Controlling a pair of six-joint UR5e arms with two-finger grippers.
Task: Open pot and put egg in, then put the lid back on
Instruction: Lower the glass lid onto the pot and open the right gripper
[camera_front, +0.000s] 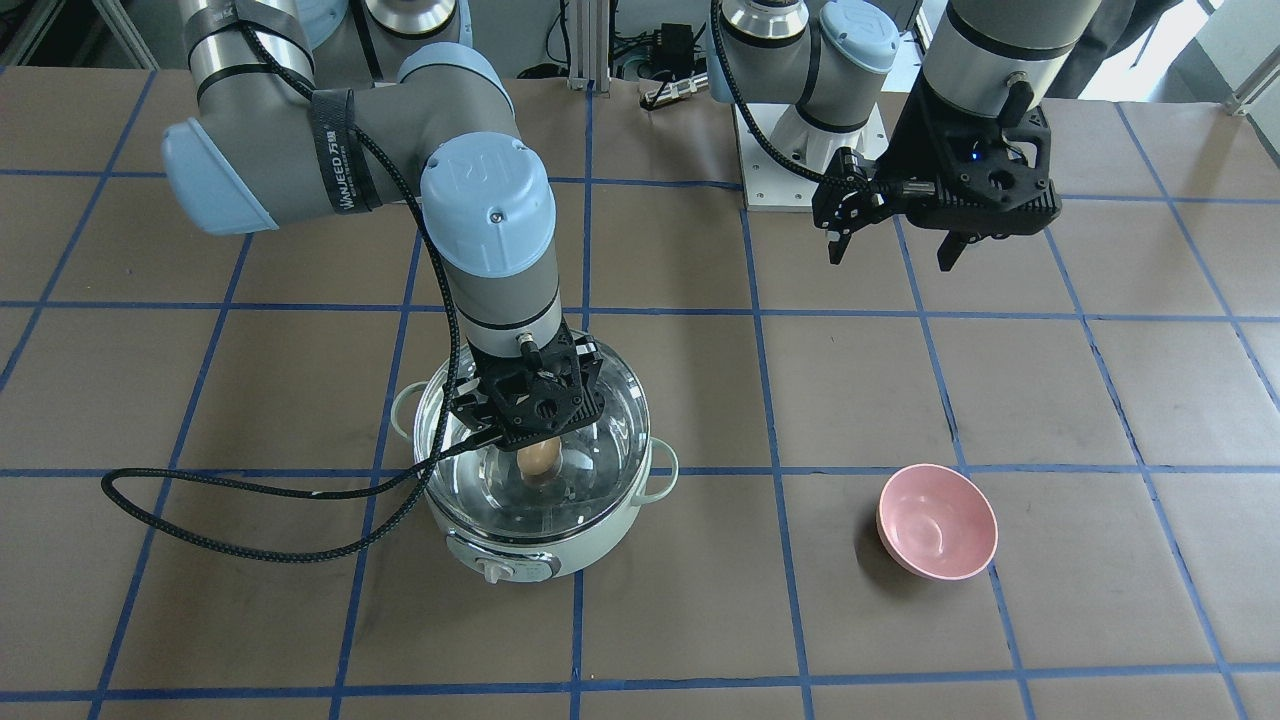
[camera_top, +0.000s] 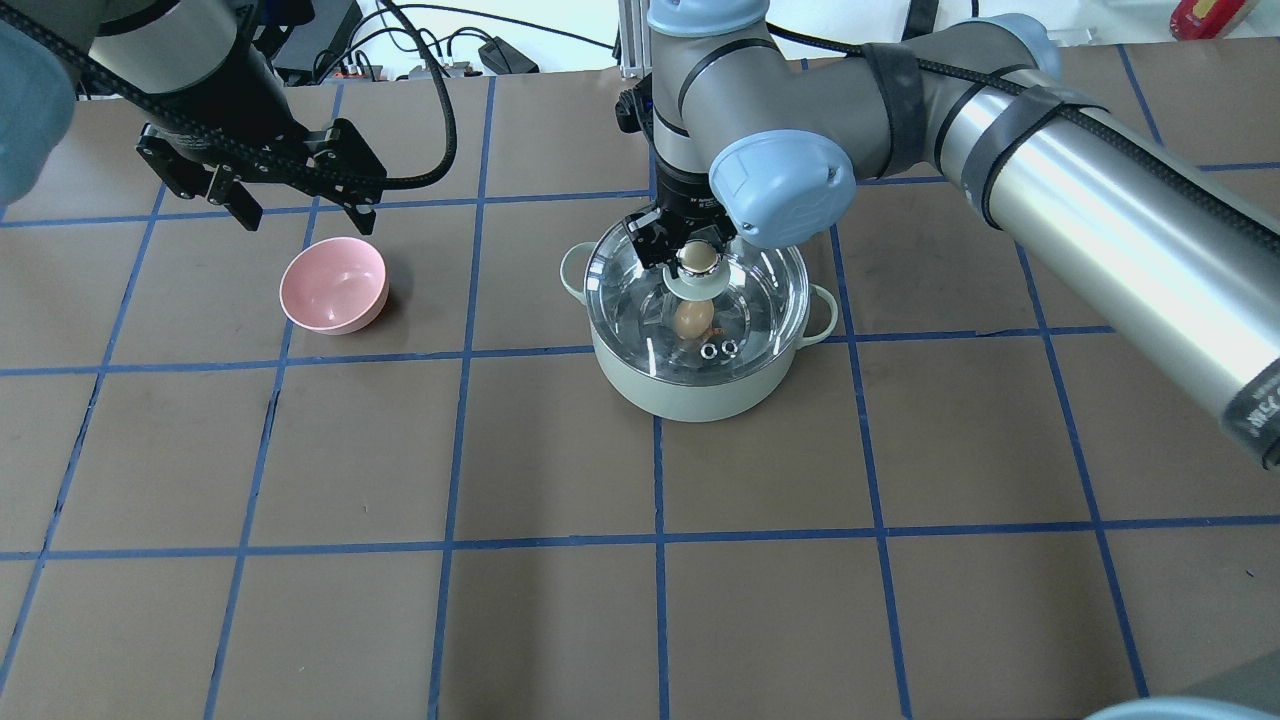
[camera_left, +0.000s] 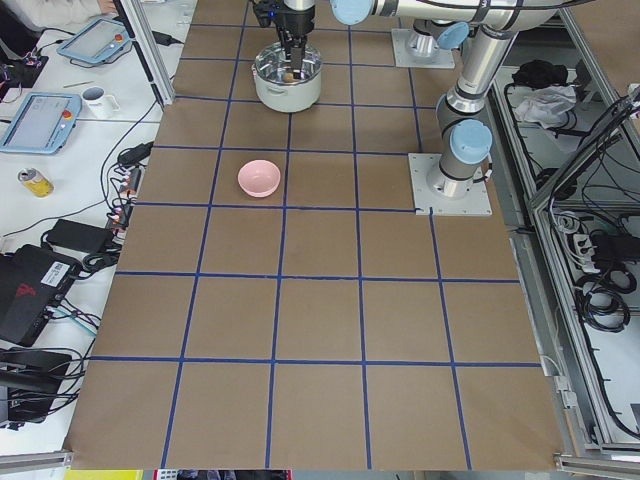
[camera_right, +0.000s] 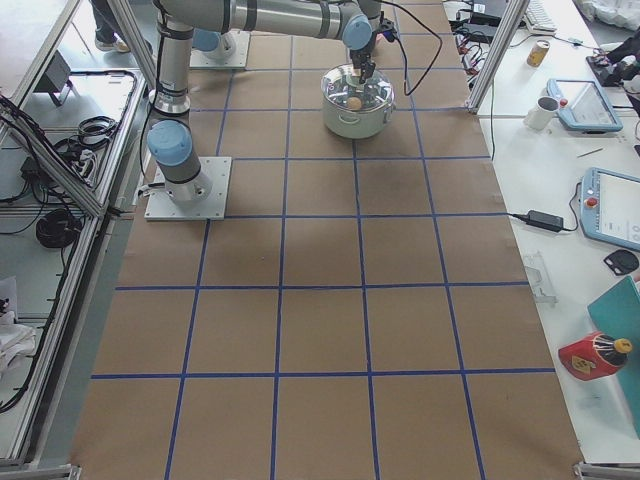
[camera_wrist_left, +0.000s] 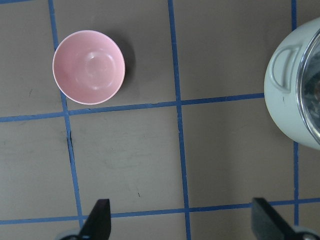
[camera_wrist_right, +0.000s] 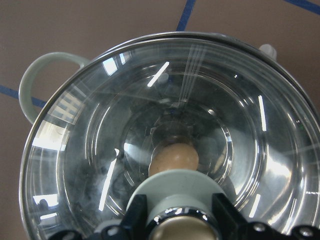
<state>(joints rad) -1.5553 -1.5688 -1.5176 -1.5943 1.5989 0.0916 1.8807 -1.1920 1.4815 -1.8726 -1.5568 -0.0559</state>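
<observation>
- My right claw (camera_wrist_right: 178, 217) is pinched narrow on the tan knob (camera_top: 697, 258) of the lid (camera_top: 760, 290). The lid lies across the mouth of the pot (camera_top: 690, 395), and the egg (camera_top: 692, 318) rests on the steel floor inside, seen through the glass.
- I cannot tell whether the metal rim is down all the way round. If I let go with one side riding high, the lid could drop crooked, clatter, or slide off toward a loop handle (camera_top: 822, 310).
- If I rise before my fingers spread clear of the knob, I would lift the lid again and undo the step.
- Any sideways pull while I grip the knob could drag the pot across the counter (camera_top: 300, 450), and the egg may roll and knock the wall.
- The knob is round and smooth, so I judge it could twist in my pinch and tilt the glass.
- My black cable (camera_front: 200, 500) loops in the air by my right wrist. It could catch the near handle as my arm draws back.
- My left claw (camera_front: 890, 258) hangs wide and empty above the counter, near the pink bowl (camera_top: 334, 286) and well apart from the pot. Neither blocks me.
- Nothing else stands near the pot; straight up from the knob looks free.
</observation>
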